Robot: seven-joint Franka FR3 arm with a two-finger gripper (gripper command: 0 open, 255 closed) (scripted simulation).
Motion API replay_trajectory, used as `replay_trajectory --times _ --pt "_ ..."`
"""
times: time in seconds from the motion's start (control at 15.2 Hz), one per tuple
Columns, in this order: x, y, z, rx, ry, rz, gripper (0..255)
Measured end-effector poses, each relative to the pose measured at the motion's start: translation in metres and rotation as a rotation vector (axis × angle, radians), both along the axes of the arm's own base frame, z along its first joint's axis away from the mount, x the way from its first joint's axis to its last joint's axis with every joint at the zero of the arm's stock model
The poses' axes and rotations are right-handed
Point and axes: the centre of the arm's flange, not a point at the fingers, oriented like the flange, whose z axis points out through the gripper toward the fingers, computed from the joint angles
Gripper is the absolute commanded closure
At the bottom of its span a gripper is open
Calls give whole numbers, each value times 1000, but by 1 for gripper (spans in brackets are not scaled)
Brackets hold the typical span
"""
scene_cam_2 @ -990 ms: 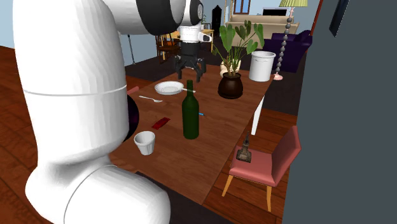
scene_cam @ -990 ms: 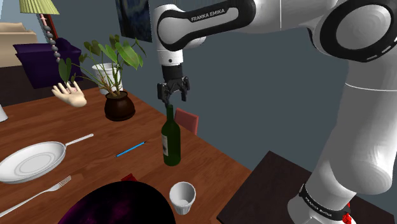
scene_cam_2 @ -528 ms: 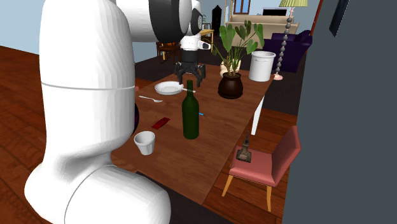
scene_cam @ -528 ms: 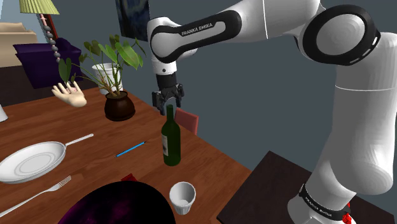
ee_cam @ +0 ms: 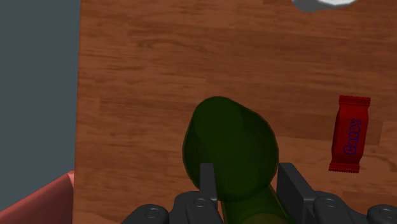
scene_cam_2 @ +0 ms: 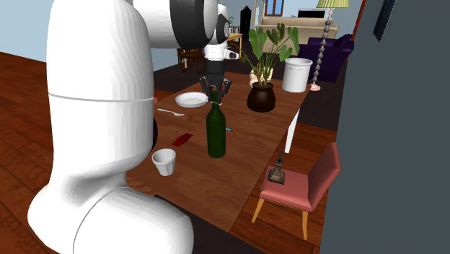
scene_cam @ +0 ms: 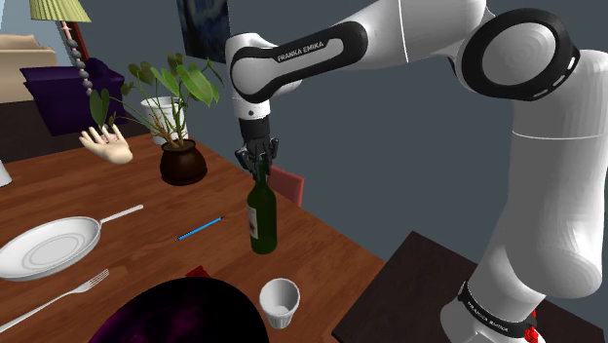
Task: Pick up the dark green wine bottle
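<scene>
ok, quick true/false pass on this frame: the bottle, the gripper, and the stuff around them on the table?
1. The dark green wine bottle stands upright on the table. True.
2. The gripper is down at the bottle's base. False: its fingers clasp the neck at the top.
3. A white cup stands on the table near the bottle. True.
4. The red packet lies on the plate. False: it lies on bare wood, apart from the plate.
</scene>
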Motion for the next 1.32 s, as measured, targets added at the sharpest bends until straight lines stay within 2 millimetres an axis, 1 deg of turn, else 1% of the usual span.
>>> replay_trajectory --times 0.46,1.32 --pt "0 0 2 0 0 0 255" --pt "0 -1 68 0 0 0 255"
